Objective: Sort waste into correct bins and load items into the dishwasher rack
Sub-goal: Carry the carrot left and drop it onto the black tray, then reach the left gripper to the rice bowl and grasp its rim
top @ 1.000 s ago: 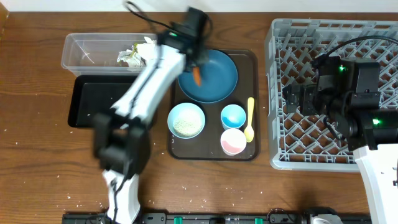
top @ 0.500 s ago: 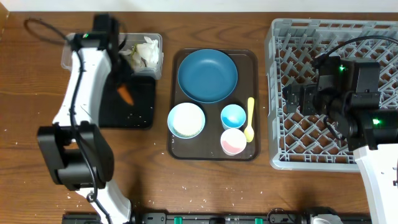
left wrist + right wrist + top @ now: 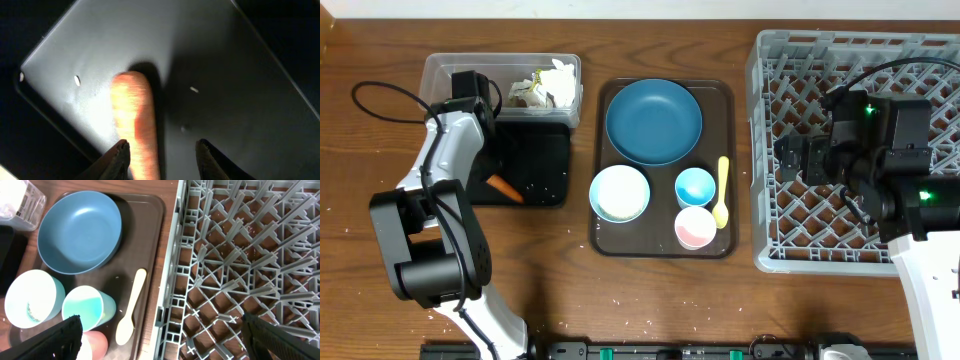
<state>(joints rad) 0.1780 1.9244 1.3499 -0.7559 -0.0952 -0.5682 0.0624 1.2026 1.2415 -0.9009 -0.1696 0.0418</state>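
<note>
My left tool [image 3: 162,156] hangs low over the shallow black rectangular tray [image 3: 545,150] at the left of the overhead frame. Its two dark fingers are spread and grip nothing. The orange-brown, finger-long food piece [image 3: 132,115] lies flat on the tray's smooth, glossy floor, its rounded end pointing up the wrist frame. Its near end sits just beside one finger; I cannot tell whether they touch. A few white rice grains [image 3: 76,80] dot the floor around it.

Above the tray stands the clear plastic rectangular tub [image 3: 450,75], with crumpled white paper scraps [image 3: 545,85] at its right end.

At centre, the flat brown serving tray [image 3: 725,100] carries the dark blue round plate [image 3: 654,122], the white bowl [image 3: 619,193], the light blue cup [image 3: 695,187], the pink cup [image 3: 695,228] and the yellow spoon [image 3: 722,192].

My right tool [image 3: 165,335] is held wide open and empty over the left edge of the grey plastic peg-grid rack [image 3: 790,60] on the wooden bench [image 3: 370,60].
</note>
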